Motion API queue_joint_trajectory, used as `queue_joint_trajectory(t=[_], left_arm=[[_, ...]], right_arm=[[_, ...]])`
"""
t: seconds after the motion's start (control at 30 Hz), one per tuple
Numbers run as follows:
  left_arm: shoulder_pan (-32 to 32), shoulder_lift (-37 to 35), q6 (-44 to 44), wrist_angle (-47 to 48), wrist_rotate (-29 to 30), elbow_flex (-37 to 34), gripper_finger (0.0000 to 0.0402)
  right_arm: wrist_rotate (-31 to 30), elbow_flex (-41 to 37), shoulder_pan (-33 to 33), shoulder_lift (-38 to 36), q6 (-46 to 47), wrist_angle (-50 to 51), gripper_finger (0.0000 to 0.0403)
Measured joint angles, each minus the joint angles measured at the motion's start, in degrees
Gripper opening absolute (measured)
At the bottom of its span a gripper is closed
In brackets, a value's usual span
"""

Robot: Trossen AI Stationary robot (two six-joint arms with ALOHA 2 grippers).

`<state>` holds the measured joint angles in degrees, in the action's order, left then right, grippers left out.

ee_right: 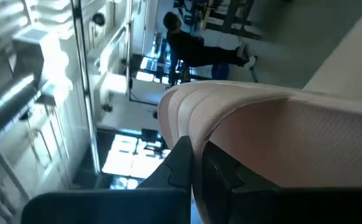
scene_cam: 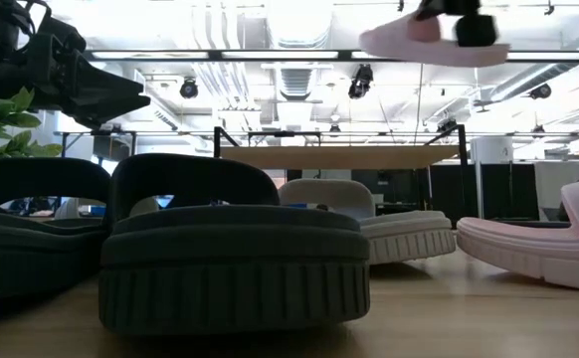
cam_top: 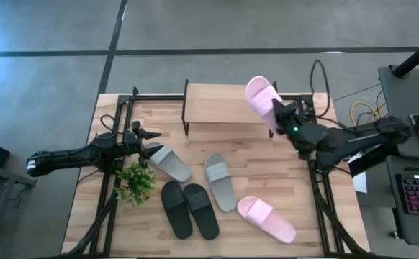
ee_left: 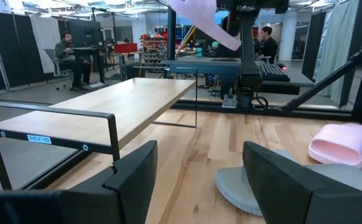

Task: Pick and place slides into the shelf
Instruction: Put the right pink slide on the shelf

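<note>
My right gripper (cam_top: 276, 116) is shut on a pale pink slide (cam_top: 262, 98), which hangs high over the right end of the shelf (cam_top: 220, 108). The low view shows this slide (scene_cam: 434, 42) well above the shelf's board (scene_cam: 339, 156). My left gripper (ee_left: 199, 180) waits open at the table's left, pointing level at the shelf, with a grey slide (cam_top: 170, 162) just before it. On the tabletop, soles down, lie a second grey slide (cam_top: 220, 181), two black slides (cam_top: 188, 208) and another pink slide (cam_top: 267, 218). My right gripper pinches the pink slide between its two fingers (ee_right: 181, 158), at the slide's edge (ee_right: 231, 134) on the end nearest the arm. The fingers come roughly level from the table's right side. The slide is lifted clear and reaches out past the fingers toward the far left.
A small green plant (cam_top: 134, 183) stands near the left arm. The black slides (scene_cam: 235, 249) fill the near middle of the table. Black frame rails run along both table sides. People are at desks (ee_left: 75, 53) in the room beyond.
</note>
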<state>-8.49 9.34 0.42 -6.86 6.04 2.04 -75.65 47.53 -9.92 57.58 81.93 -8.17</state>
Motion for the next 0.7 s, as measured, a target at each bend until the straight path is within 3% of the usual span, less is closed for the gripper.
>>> queue_joint_trajectory(t=[0.13,0.23,0.4,0.7], left_arm=[[0.0,0.0,0.0,0.0,0.0,0.0,0.0223],[0.0,0.0,0.0,0.0,0.0,0.0,0.0223],[0.0,0.0,0.0,0.0,0.0,0.0,0.0223],[0.0,0.0,0.0,0.0,0.0,0.0,0.0223]], right_arm=[[0.3,0.0,2.6,6.7,8.7,-6.1,0.0013],[-2.7,0.0,5.0,10.5,15.8,-8.8,0.0013],[-3.7,0.0,11.5,12.6,23.1,-9.3,0.0013],[9.5,0.0,21.0,15.8,28.5,-10.7,0.0013]])
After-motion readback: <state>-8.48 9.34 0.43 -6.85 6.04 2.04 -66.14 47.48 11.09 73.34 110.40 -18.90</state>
